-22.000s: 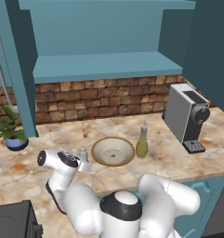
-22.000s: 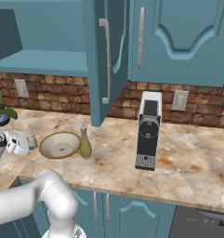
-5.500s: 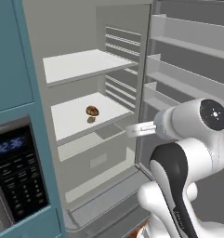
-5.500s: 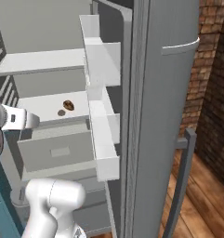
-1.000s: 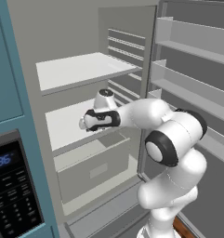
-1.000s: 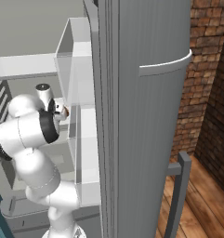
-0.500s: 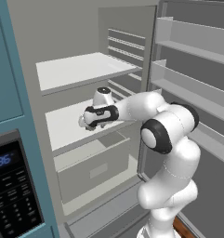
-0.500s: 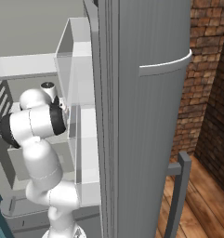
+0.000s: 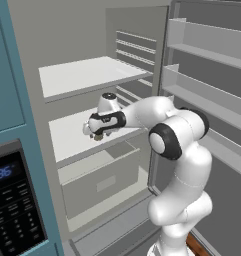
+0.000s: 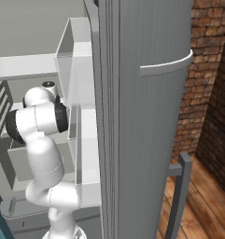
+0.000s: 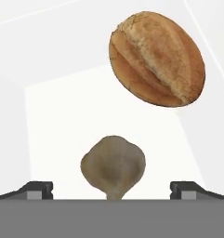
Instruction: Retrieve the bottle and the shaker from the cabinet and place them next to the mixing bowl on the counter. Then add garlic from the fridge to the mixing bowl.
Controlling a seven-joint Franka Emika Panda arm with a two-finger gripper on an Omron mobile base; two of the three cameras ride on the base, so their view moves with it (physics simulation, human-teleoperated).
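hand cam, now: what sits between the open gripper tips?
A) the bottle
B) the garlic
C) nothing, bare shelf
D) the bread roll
B: the small brownish garlic sits low in the hand view, centred between the two tips of the open gripper, while the bread roll lies farther along the white fridge shelf, off toward the upper right of that view.

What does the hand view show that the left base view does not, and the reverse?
Hand view alone: a brown, oval bread loaf lying beyond the small brownish mottled garlic, which sits between the open fingers. Left base view alone: the white arm, the grey fridge's door racks, its drawer and a black control panel. Both: the white fridge shelf and the garlic.
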